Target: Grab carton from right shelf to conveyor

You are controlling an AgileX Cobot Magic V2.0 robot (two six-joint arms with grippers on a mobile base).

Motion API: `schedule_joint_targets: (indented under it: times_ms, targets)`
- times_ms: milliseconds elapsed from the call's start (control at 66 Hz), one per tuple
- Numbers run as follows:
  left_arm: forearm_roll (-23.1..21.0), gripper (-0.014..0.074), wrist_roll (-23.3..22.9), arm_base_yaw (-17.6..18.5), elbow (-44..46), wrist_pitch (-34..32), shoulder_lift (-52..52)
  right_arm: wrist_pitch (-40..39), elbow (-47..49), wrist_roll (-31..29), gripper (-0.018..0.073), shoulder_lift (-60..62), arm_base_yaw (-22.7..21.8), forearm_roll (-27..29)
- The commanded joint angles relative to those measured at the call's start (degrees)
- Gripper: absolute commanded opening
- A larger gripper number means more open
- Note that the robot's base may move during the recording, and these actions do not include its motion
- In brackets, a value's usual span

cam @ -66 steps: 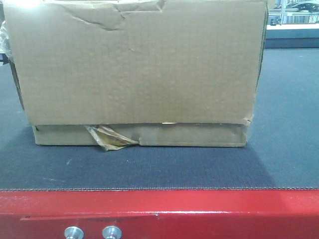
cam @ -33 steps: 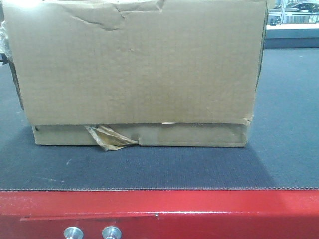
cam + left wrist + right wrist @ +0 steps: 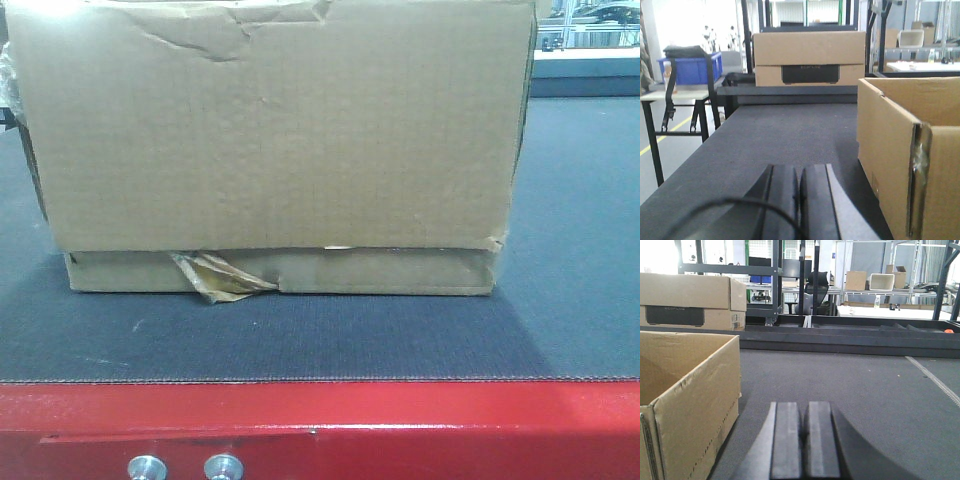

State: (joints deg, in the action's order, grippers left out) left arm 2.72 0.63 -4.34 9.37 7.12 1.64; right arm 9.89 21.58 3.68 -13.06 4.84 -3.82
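The plain brown carton (image 3: 270,140) rests on the dark grey conveyor belt (image 3: 300,335), behind the red frame edge (image 3: 320,425). Its front face is dented at the top, and a wad of amber tape (image 3: 215,275) hangs near its base. In the left wrist view the carton (image 3: 905,150) stands to the right of my left gripper (image 3: 799,172), which is shut with nothing in it. In the right wrist view the carton (image 3: 687,390) stands to the left of my right gripper (image 3: 804,410), also shut and empty. Neither gripper touches the carton. The shelf is in the background.
A second cardboard box (image 3: 809,57) with a black panel sits at the belt's far end, also visible as the box (image 3: 687,300) in the right wrist view. A blue bin (image 3: 690,67) rests on a side table at the left. Racks and tables fill the background.
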Motion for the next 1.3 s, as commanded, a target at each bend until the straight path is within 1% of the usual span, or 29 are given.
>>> schedule_joint_targets:
  times_ms: [0,61,106,152,227,1167,1289]
  targets:
    - [-0.53,0.0015,0.73,-0.05,-5.31,-5.66,-1.64,-1.41,0.05,-0.31,-0.0066,0.38,-0.26,-0.69]
    - [-1.02,0.0015,0.73,-0.05,-8.81,-8.62,-1.64,-1.41,0.05,-0.31,-0.0066,0.38,-0.26,-0.69]
    - [-1.02,0.0015,0.73,-0.05,-9.37,-10.0,-1.64,-1.41,0.05,-0.31,-0.0066,0.38,-0.26,-0.69]
    - [-1.02,0.0015,0.73,-0.05,-9.37,-6.56,-1.64,-1.41,0.05,-0.31,-0.0066,0.38,-0.26,-0.69]
    - [-1.02,0.0015,0.73,-0.05,-9.37,-5.18,-1.64,-1.41,0.05,-0.31,-0.0066,0.38,-0.26,-0.69]
    - [-1.02,0.0015,0.73,-0.05,-9.37,-5.34,-1.64,-1.45,0.05,-0.31,-0.0066,0.38,-0.26,-0.69]
    - [-1.02,0.0015,0.73,-0.05,-9.37,-5.34,-1.64,-0.95,-0.25,-0.77,-0.0066,0.38,-0.67,1.06]
